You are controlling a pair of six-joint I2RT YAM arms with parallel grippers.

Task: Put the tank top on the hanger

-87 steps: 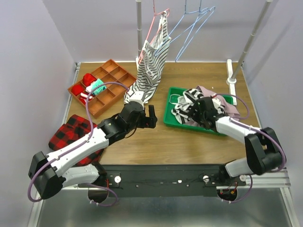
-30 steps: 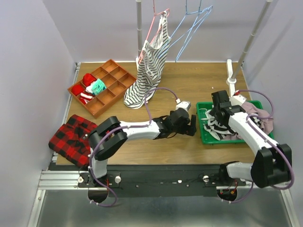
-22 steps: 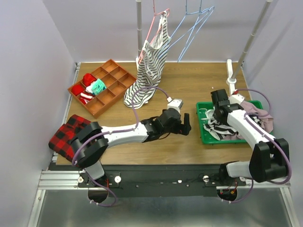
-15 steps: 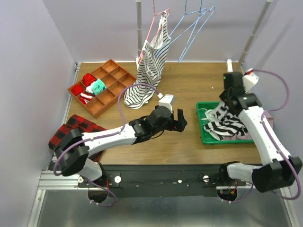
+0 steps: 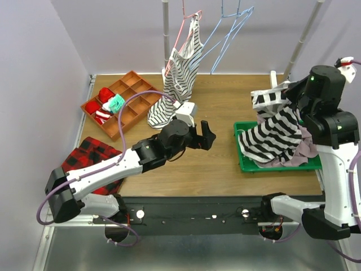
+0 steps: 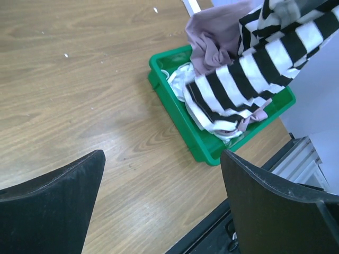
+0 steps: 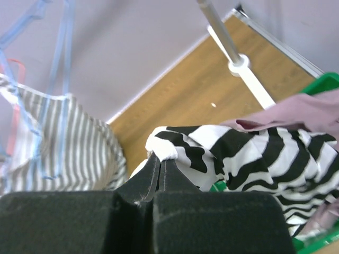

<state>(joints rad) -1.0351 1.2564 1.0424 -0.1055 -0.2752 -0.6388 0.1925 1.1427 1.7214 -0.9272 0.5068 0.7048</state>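
Observation:
The tank top (image 5: 276, 127), with wide black-and-white stripes, hangs from my right gripper (image 5: 284, 92), which is shut on a white edge of it high above the green tray (image 5: 243, 159). Its lower part still trails into the tray. The right wrist view shows the pinched cloth (image 7: 175, 145) at the shut fingertips (image 7: 160, 159). The light-blue wire hanger (image 5: 225, 36) hangs from the rail at the back, left of the lifted top, and shows again in the right wrist view (image 7: 62, 58). My left gripper (image 5: 204, 134) is open and empty over the table middle (image 6: 161, 159), facing the tray (image 6: 175, 106).
A pink hanger carries a finer-striped white top (image 5: 180, 68) beside the blue one. A mauve garment (image 5: 307, 149) lies in the tray under the lifted top. An orange divided box (image 5: 121, 101) and a red plaid cloth (image 5: 84, 161) sit at the left. Rail posts (image 5: 296, 48) stand behind.
My right gripper shut on the tank top in the tray and rose high, pulling it up. My left arm drew back leftward from the tray, still open.

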